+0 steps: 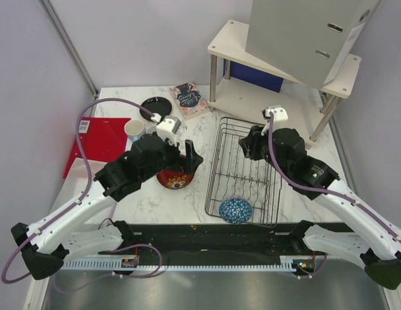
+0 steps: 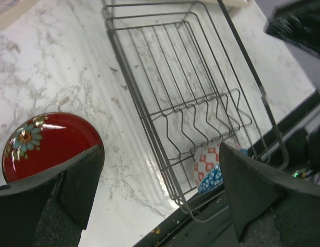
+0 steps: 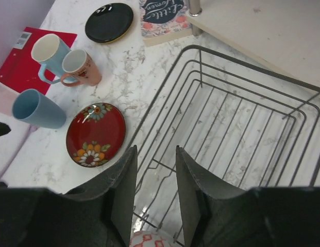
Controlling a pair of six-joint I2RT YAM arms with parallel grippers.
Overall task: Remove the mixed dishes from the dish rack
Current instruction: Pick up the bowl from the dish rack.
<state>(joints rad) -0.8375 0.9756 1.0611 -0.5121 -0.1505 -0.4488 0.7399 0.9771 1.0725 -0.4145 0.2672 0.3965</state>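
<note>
Left tool: your left tool (image 2: 161,154) stands wide with nothing between its fingers. It hangs over the surface (image 1: 148,200) just left of the dish rack (image 1: 242,161), above the red plate (image 1: 175,179).
Right tool: your right tool (image 3: 156,150) shows only a narrow gap and grips nothing. Through the gap you see the rack's wires.
Dish rack: the black wire basket sits on the white marble surface, in front of the white shelf (image 1: 277,71).
Bowl: the patterned bowl (image 1: 236,210) sits in the rack at its near end, past the upright dividers.
Red plate: it lies flat on the surface, its flower pattern up, just left of the rack.
Cups: in your right wrist view, one blue cup (image 3: 46,54) stands just beside the salmon mug (image 3: 80,67). The other blue cup (image 3: 38,109) stands upright near the red plate.
Black plate: the black plate (image 3: 109,21) lies flat at the far side, next to the booklet (image 3: 162,15).
</note>
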